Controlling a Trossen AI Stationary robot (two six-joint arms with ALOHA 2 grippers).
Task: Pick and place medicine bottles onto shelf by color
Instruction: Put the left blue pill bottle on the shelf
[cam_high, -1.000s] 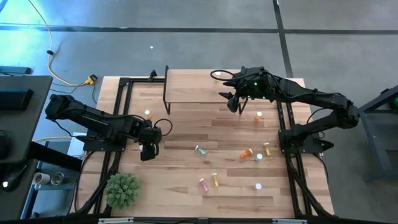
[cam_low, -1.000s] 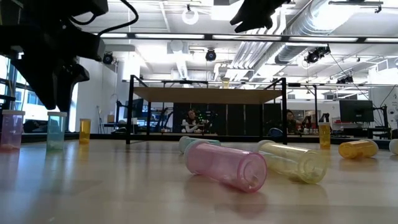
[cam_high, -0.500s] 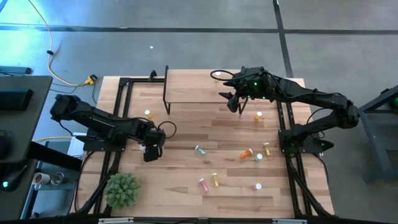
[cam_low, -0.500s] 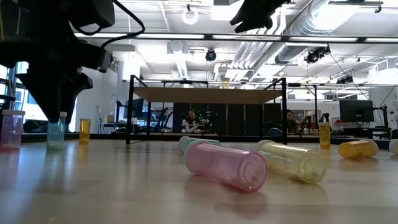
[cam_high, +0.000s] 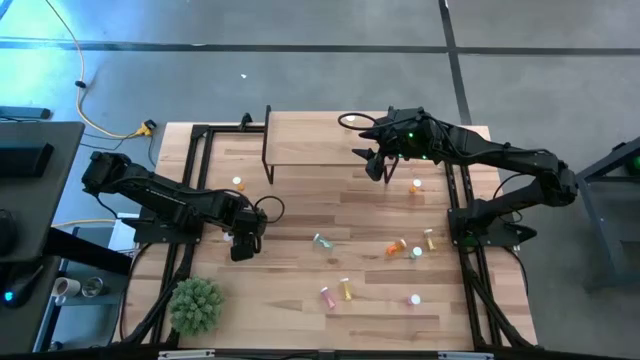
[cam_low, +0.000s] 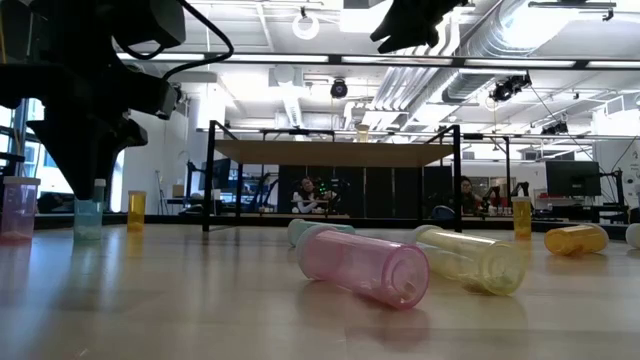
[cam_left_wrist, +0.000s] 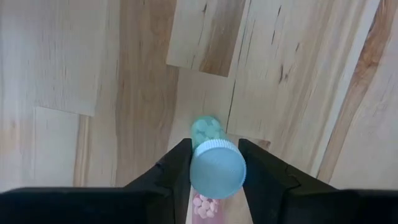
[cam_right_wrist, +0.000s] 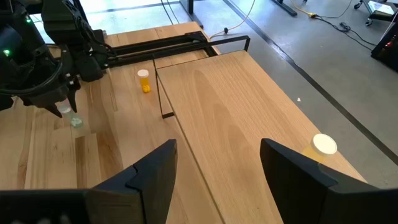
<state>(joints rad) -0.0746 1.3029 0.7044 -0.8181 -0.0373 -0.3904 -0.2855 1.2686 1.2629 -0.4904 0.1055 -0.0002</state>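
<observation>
A green medicine bottle (cam_low: 88, 212) with a pale cap stands upright on the table near its left side. My left gripper (cam_high: 243, 246) points down over it and is shut on it. Beside it stand a pink bottle (cam_low: 17, 208) and an orange one (cam_low: 136, 210). My right gripper (cam_right_wrist: 217, 168) hangs open above the shelf (cam_high: 310, 150), which stands on thin black legs at the far middle. It holds nothing. A pink bottle (cam_high: 327, 296) and a yellow one (cam_high: 346, 289) lie on their sides near the front. My left gripper pinches the green bottle's round cap (cam_left_wrist: 217, 169) between its two fingers, one on each side. The fingers (cam_left_wrist: 177, 168) come from above, pointing down. The bottle stands upright with its base (cam_low: 88, 233) on the table.
Several more bottles lie or stand at the table's right middle (cam_high: 412, 247). An orange one (cam_high: 416, 185) stands under my right arm and another (cam_high: 238, 183) by the shelf's left leg. A capped bottle (cam_right_wrist: 324, 144) sits on the shelf. A green plant (cam_high: 196, 305) stands at the near left corner.
My left gripper has sunk a little over the green bottle, and its fingers have shut on the cap. The bottle has stayed upright in its place.
</observation>
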